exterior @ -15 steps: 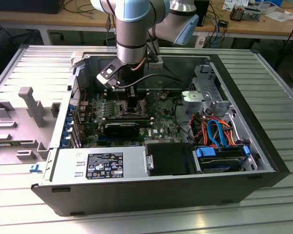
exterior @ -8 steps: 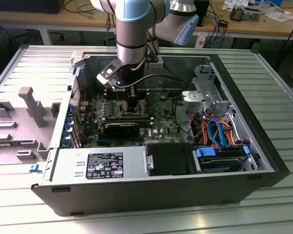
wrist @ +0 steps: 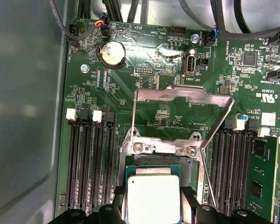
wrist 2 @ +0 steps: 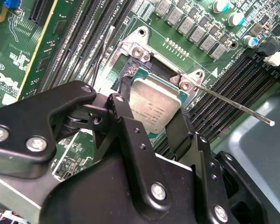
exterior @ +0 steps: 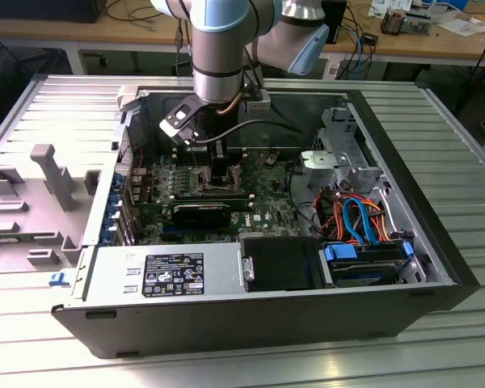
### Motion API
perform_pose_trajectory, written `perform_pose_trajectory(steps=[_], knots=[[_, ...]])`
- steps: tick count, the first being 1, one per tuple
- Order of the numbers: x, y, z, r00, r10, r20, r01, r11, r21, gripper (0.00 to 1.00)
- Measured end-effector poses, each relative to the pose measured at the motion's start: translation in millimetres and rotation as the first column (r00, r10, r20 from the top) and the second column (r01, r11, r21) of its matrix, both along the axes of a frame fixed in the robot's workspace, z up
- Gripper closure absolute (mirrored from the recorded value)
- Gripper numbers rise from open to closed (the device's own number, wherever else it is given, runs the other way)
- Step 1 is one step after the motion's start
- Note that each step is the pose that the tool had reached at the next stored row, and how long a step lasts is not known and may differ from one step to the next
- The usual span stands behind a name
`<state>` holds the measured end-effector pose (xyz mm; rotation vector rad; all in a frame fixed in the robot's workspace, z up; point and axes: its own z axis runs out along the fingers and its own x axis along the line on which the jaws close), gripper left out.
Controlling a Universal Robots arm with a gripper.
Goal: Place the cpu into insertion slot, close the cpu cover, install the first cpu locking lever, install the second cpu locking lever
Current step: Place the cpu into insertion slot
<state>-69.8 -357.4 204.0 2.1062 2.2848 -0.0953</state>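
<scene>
Two fingers (wrist: 187, 201) of hand (wrist: 152, 207) grip cpu (wrist: 152, 196) at insertion slot (wrist: 154, 161); cpu cover (wrist: 182, 93) raised, memory slots (wrist: 91, 163) flanking.

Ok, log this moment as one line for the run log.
gripper: holding cpu | position: over insertion slot, seating unclear | cpu cover: raised open | locking lever: swung free

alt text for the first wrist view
The gripper holds the cpu by two opposite edges at the insertion slot on a green board. The cpu cover stands open beside it, with memory slots flanking.
</scene>
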Motion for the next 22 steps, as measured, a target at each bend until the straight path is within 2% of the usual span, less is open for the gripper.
perform_pose_trajectory(steps=[5,6,10,17,22], knots=[[0.0,-0.2,0.1,1.0,0.0,-0.0001,0.0,1.0,-0.0017,0.46],[0.0,-0.3,0.1,1.0,0.0,-0.0002,0.0,1.0,-0.0055,0.46],[0.0,-0.8,-0.5,1.0,-0.002,-0.0001,0.002,0.9994,-0.034,0.46],[0.7,-1.5,-2.9,0.9994,-0.035,-0.0001,0.035,0.9987,-0.0355,0.46],[4.1,-2.7,-3.3,0.9991,-0.042,-0.0001,0.042,0.9985,-0.0351,0.46]])
